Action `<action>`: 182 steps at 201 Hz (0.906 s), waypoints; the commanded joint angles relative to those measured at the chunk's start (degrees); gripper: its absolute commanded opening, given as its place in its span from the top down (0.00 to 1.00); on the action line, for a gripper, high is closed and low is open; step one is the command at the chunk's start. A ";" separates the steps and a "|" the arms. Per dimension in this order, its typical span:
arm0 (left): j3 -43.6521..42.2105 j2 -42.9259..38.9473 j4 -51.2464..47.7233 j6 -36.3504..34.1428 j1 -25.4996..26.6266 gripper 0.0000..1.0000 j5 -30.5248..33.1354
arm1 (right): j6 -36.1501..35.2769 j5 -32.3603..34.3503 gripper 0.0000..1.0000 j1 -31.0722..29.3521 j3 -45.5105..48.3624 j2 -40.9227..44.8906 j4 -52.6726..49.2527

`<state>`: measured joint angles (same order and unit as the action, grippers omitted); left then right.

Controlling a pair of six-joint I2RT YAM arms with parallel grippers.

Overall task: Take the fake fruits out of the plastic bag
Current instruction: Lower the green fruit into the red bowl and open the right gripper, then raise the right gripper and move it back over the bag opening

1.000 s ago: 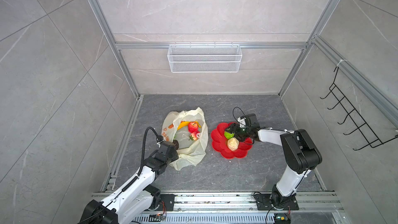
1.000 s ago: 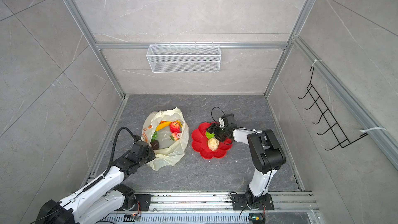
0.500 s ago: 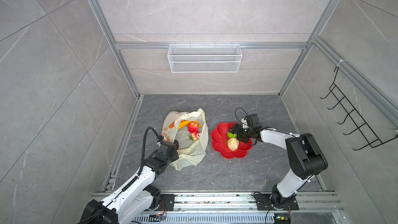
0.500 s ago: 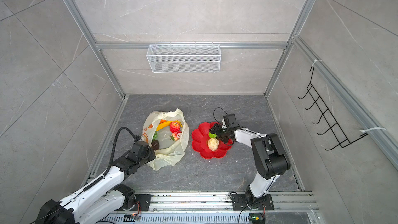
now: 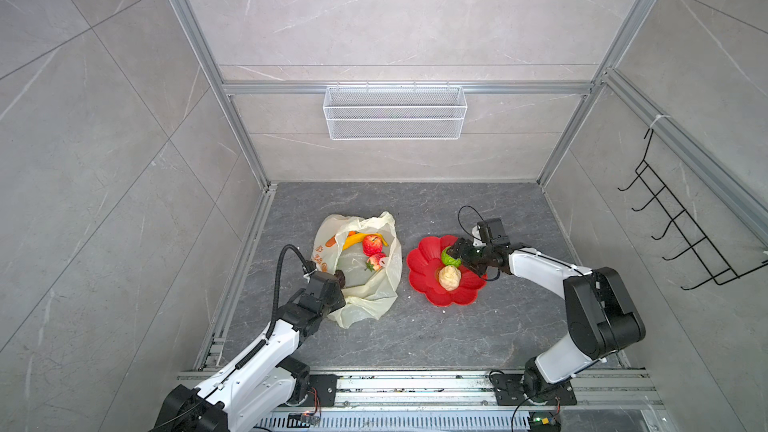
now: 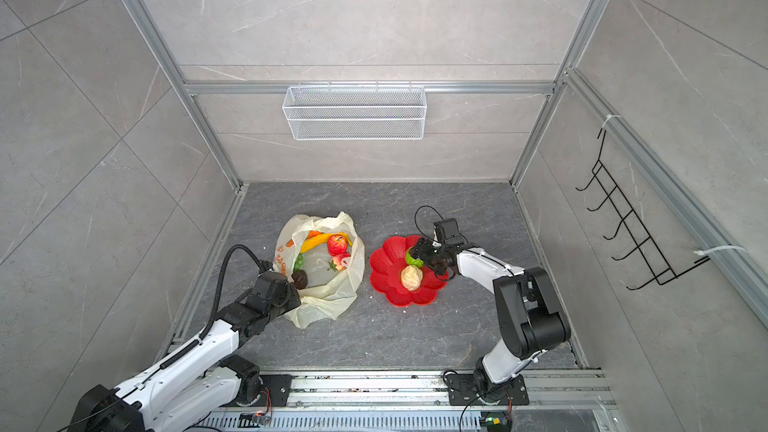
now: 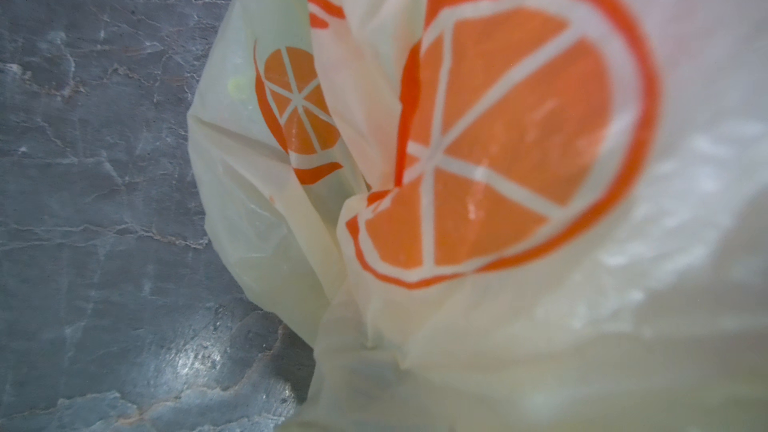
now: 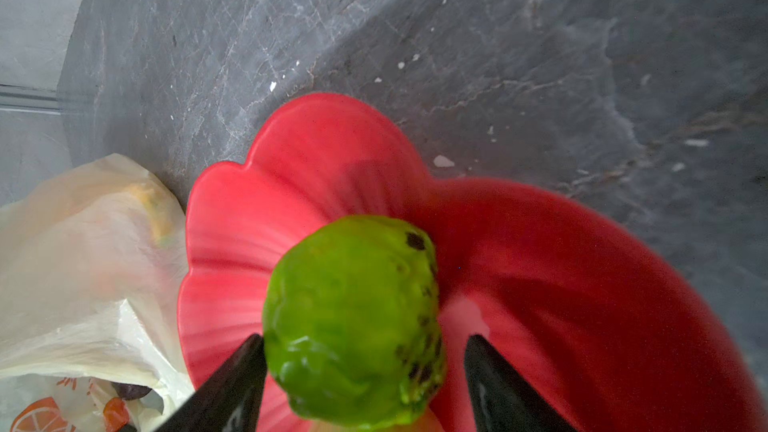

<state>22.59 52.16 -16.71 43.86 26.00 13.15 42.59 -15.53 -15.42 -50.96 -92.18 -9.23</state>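
Thin, crinkly cream plastic bag [image 5: 365,297] w/ orange-slice print lies open centre-left of the floor in both top views. Inside: curved yellow banana [image 5: 353,239], glossy red apple [image 5: 372,245], dark lump [image 6: 299,279]. L gripper [image 5: 334,288] at bag's lower-left edge, fingers together, film bunched there. R gripper [image 8: 363,338] over scalloped red plate [image 5: 424,255] just right of bag. Its black fingers [image 8: 232,384] stand apart either side of knobbly green fruit [image 8: 353,305]: one at its skin, gap at the other. Lumpy beige fruit [image 5: 449,277] sits mid-plate.

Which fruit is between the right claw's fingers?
The green bumpy fruit, on the red plate; the beige fruit lies beside it, free.
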 commanded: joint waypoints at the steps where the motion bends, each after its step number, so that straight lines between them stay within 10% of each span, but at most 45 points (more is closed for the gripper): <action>1: -0.12 -0.48 1.06 -0.88 -0.25 1.00 -0.23 | -0.24 3.37 0.24 -0.05 0.15 1.82 -2.97; 182: 0.09 -0.40 0.90 -0.97 -0.24 1.00 -0.27 | 4.65 8.46 0.42 0.39 3.77 10.15 -7.62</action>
<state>22.57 52.16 -16.71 43.86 26.00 13.13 46.35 -10.00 -14.94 -47.42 -84.09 -13.17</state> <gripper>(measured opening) 0.044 0.600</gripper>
